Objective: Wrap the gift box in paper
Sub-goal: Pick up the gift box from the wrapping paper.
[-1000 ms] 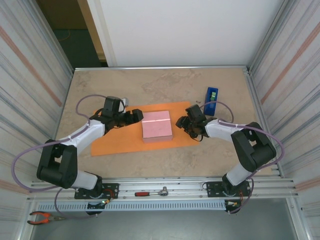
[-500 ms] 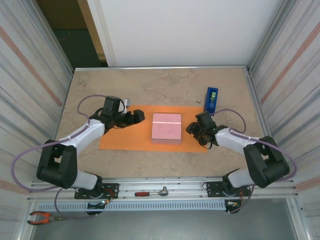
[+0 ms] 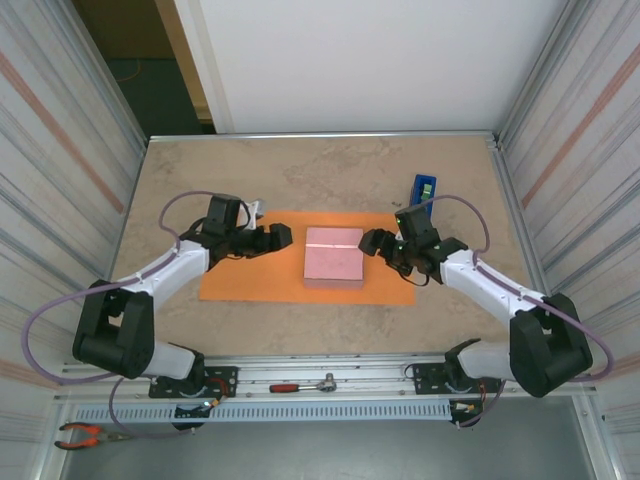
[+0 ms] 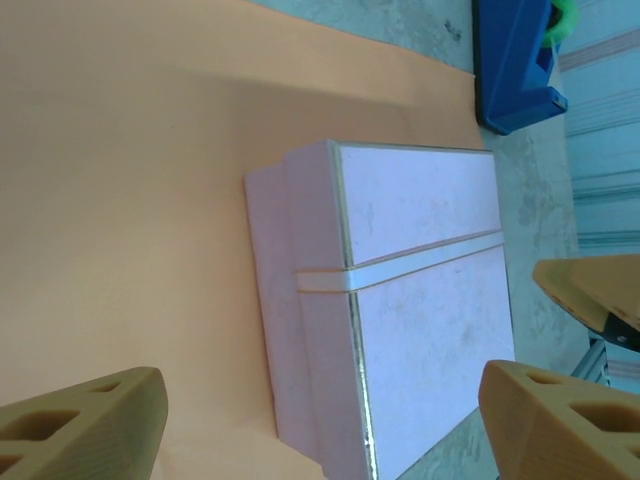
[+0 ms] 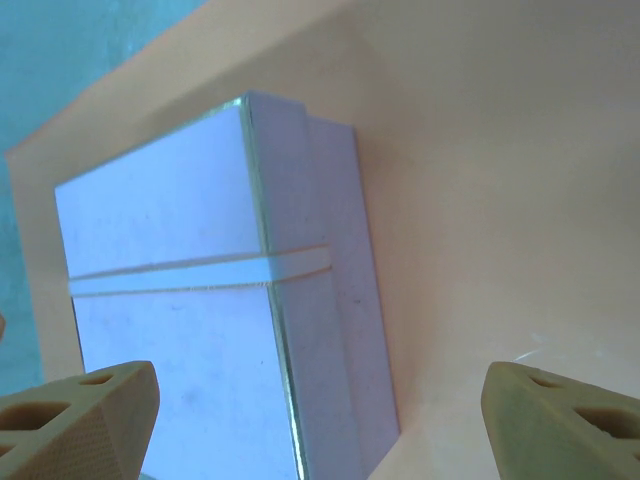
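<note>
The orange paper (image 3: 250,280) lies flat on the table, long side left to right. The pale pink gift box (image 3: 333,256) sits on its right half, with a white band across its lid. My left gripper (image 3: 281,237) hovers open over the paper just left of the box. My right gripper (image 3: 370,243) stands open close to the box's right side. In the left wrist view the gift box (image 4: 400,300) lies ahead on the paper (image 4: 120,200), between the spread left gripper (image 4: 320,405) fingers. In the right wrist view the box (image 5: 180,300) and paper (image 5: 480,200) lie beyond the open right gripper (image 5: 320,405).
A blue tape dispenser (image 3: 423,192) stands upright just behind the paper's far right corner, also in the left wrist view (image 4: 515,60). Ribbed walls close in the table (image 3: 300,170) left and right. A ratchet wrench (image 3: 305,384) lies on the front rail.
The paper and box slid right and squared up with the table. My right gripper opened wider and rose by the box's right side. The left gripper barely moved.
</note>
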